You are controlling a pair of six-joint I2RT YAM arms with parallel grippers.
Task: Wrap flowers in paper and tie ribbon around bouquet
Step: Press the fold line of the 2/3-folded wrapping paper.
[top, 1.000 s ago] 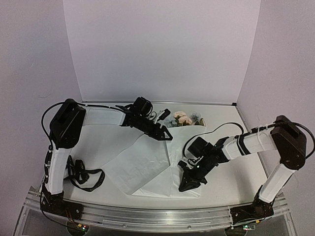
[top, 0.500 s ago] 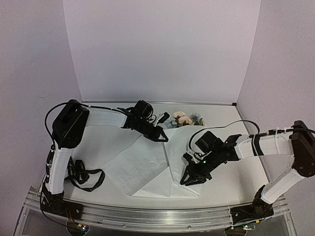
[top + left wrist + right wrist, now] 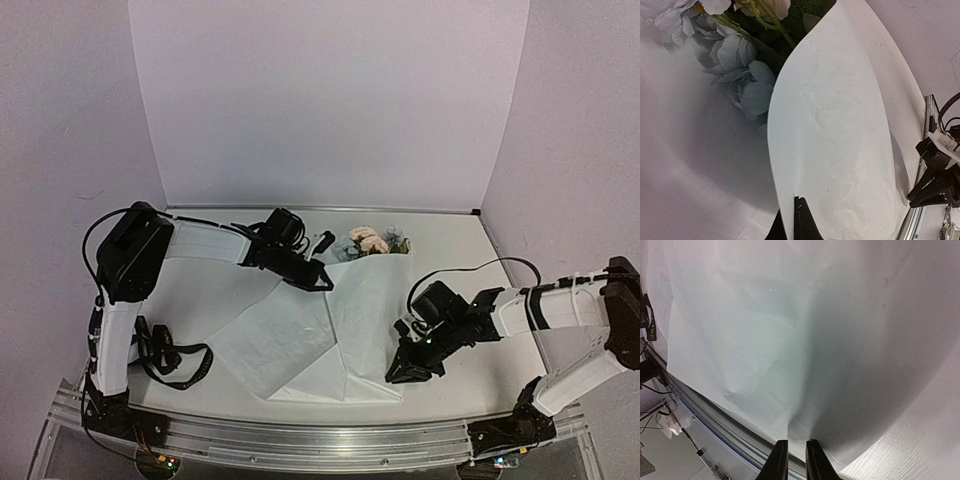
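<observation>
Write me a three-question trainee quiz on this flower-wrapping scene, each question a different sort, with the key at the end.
1. True or false: the left fingers are shut on an edge of the paper.
2. Where do the flowers lie? A: at the paper's near end. B: at the paper's far end. C: between one arm's fingers.
3. Fill in: the fingers at the paper's near edge, by the front rail, belong to the ___ arm.

Key:
1. True.
2. B.
3. Right: the right fingers are down at that edge.
</observation>
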